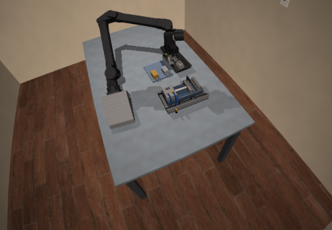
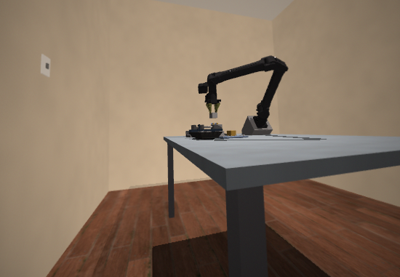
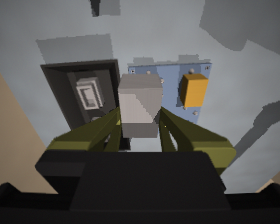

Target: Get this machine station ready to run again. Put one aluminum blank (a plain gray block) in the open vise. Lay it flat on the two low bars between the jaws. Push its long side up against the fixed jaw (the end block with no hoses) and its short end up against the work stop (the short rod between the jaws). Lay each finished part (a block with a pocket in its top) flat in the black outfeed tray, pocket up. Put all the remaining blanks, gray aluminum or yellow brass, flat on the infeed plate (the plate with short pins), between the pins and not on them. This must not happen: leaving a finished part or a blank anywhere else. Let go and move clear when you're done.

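My gripper (image 1: 169,57) (image 2: 213,111) is shut on a plain gray blank (image 2: 213,115) (image 3: 140,102), held well above the table near the black outfeed tray (image 1: 187,61) (image 2: 204,135) (image 3: 57,82) and the blue infeed plate (image 1: 148,69) (image 3: 171,76). A finished part (image 1: 179,64) (image 3: 89,94) lies in the tray, pocket up; another beside it is mostly hidden by the fingers. A yellow brass blank (image 1: 154,73) (image 2: 231,133) (image 3: 194,91) lies on the plate. A gray blank (image 1: 165,70) there is hidden in the wrist view. The vise (image 1: 197,93) shows no blank between its jaws.
The hosed jaw (image 1: 169,91) of the vise faces the arm's base block (image 1: 118,109). Blue hoses and a long rail (image 1: 188,103) run along the vise's near side. The tray stands close beside the plate, and the vise stands a little away from both.
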